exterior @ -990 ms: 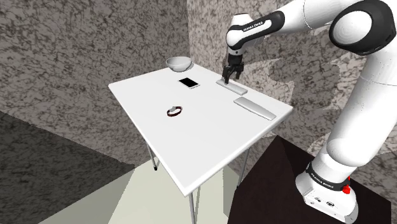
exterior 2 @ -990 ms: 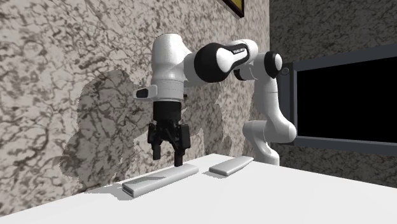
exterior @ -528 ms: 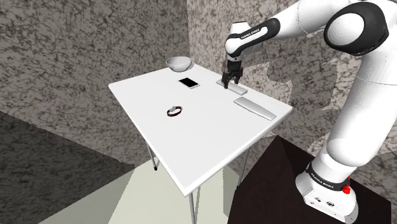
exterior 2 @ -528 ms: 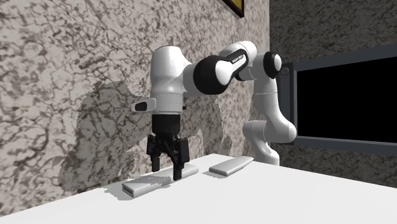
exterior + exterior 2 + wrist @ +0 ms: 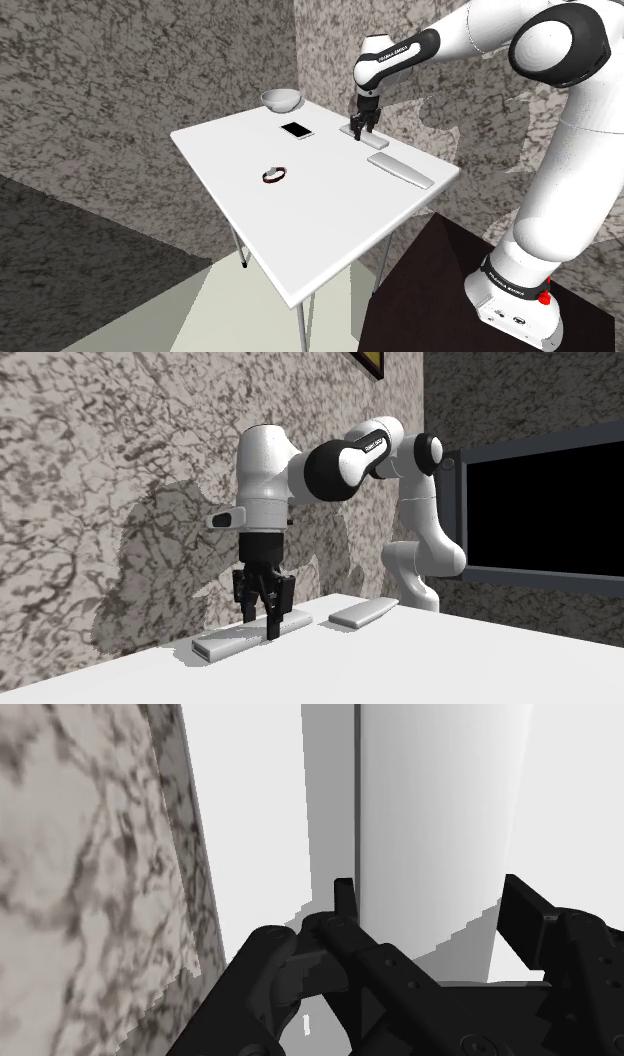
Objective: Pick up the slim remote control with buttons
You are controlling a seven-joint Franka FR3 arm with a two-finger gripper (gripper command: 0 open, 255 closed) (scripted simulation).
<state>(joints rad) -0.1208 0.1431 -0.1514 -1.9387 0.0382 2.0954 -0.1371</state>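
The slim remote (image 5: 372, 141) is a plain pale grey slab lying on the white table (image 5: 300, 220) along its edge next to the speckled wall. My black gripper (image 5: 361, 131) points straight down onto the remote's middle. In the second exterior view the gripper (image 5: 262, 624) stands on the remote (image 5: 230, 642) with its fingers drawn in against the long sides. The wrist view has the remote (image 5: 440, 824) running away between the two fingertips (image 5: 345, 899), which clasp its edges. No buttons can be made out on it.
A second flat grey slab (image 5: 400, 170) lies just nearer the stand. A phone (image 5: 296, 130), a pale bowl (image 5: 281, 100) and a dark ring-shaped band (image 5: 275, 175) also sit on the table. The speckled wall (image 5: 90, 854) stands close beside the gripper.
The gripper has come down from above the remote onto it, and its spread fingers have closed against the remote's sides. The remote still lies on the table.
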